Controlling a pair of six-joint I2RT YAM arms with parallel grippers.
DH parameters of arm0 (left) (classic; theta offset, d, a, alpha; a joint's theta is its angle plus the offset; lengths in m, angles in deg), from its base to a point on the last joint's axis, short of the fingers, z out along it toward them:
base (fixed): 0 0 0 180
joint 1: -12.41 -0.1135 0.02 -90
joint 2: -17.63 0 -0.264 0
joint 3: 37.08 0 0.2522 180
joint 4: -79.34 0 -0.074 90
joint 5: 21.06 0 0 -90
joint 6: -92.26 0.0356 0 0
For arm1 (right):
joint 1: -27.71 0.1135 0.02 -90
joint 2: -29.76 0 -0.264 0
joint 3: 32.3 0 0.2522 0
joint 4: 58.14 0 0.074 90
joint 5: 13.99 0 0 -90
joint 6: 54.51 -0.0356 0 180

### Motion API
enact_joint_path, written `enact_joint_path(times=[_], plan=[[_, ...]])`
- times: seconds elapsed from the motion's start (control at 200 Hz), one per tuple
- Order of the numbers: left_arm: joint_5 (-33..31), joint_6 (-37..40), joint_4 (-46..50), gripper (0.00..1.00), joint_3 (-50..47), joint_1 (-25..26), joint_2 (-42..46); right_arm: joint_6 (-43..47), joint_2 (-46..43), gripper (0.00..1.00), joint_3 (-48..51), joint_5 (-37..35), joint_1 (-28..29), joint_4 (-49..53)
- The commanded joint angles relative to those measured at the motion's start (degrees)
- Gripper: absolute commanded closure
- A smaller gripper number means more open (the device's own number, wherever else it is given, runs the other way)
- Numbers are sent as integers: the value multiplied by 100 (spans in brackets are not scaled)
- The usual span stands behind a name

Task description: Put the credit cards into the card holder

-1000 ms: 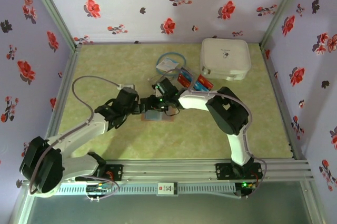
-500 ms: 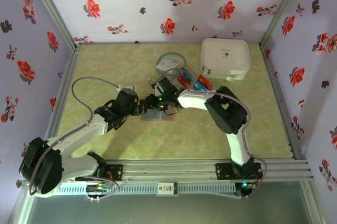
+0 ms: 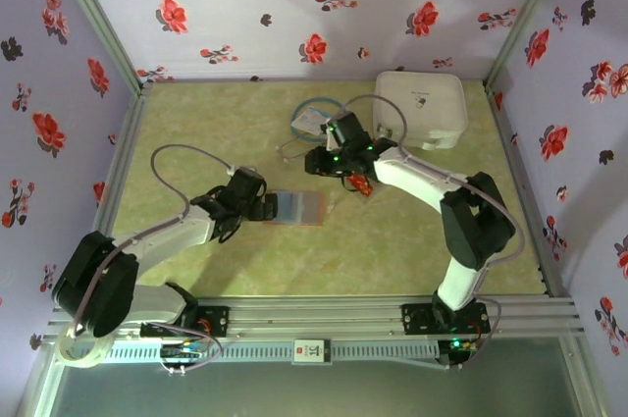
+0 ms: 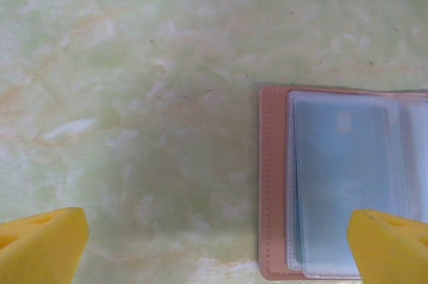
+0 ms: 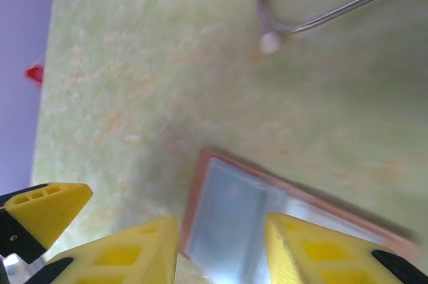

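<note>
- Pinkish-tan leather card holder [image 3: 299,208] lies open on the pale green marbled desk [image 3: 196,123], clear sleeves [image 4: 341,177] facing up.
- Left fingers [image 4: 40,244] spread wide, empty, at its edge.
- Right fingers [image 5: 134,257] partly parted, gripping nothing, hover apart from it.

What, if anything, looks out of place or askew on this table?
Nothing looks spilled or damaged. The card holder lies flat and open, sleeves up. One red card sticks out at a tilt from under the right arm, apart from the holder.
</note>
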Motion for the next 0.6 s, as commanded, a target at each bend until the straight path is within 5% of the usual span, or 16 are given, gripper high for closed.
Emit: enact_joint_path(times=[0.0,0.265,0.595], plan=[[54,141,-151,0,47,-9,-193,1168,-163,61,-79,-1015,-214,1463],[50,163,-252,0,31,-7,-503,2070,-64,65,-276,-2053,-439,2255],[50,161,-306,0,85,-8,-673,2382,398,66,-492,-2427,-439,2410]])
